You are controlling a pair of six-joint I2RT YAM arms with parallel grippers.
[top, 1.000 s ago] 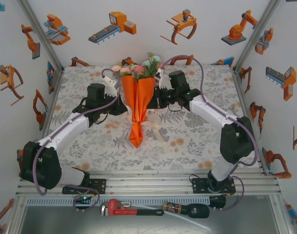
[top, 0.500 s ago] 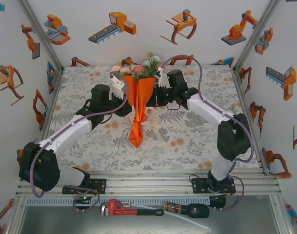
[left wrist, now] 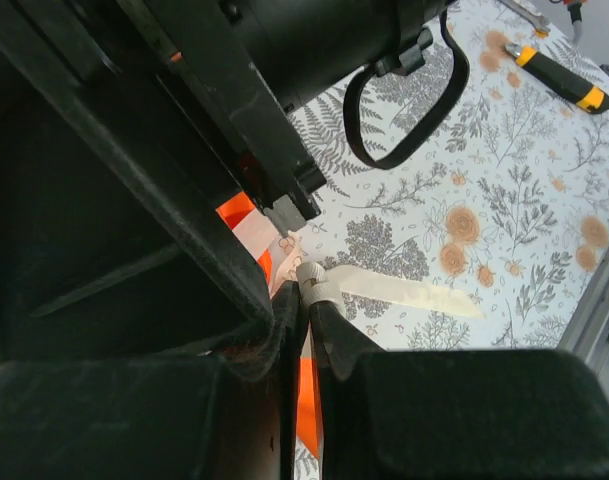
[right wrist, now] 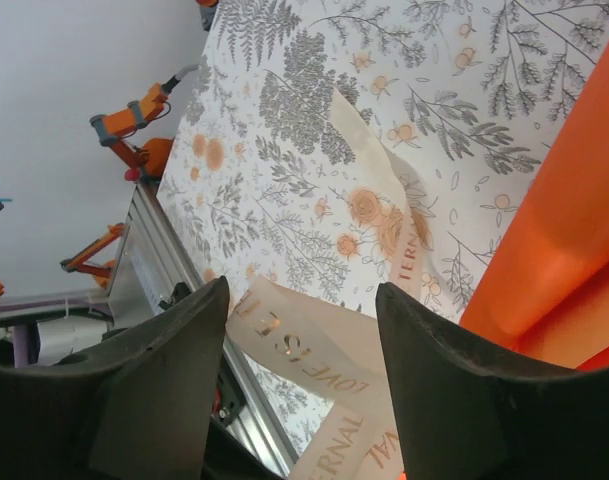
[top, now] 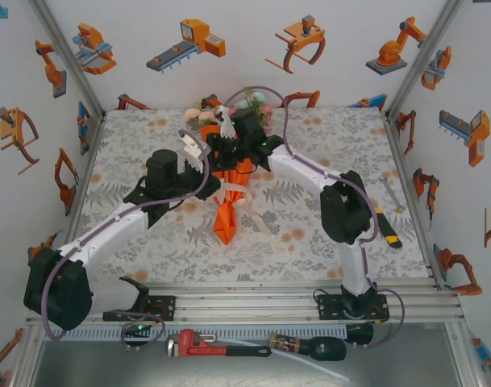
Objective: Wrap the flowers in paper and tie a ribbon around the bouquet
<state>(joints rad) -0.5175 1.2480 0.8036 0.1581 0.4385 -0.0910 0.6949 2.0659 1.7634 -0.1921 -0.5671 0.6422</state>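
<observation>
— Where is the bouquet?
— It lies on the table, past the middle. The orange paper tapers toward the arms' bases and the flowers are at the far end.
— And the left gripper?
— It is pinched tight on the ribbon (the loose end lies flat on the table).
— And the right gripper?
— Its fingers are spread wide beside the paper and grip nothing. A lettered stretch of ribbon shows between them.

Both arms reached forward and inward, wrists close together. The left gripper pinched the ribbon; the right gripper held its jaws apart.
</observation>
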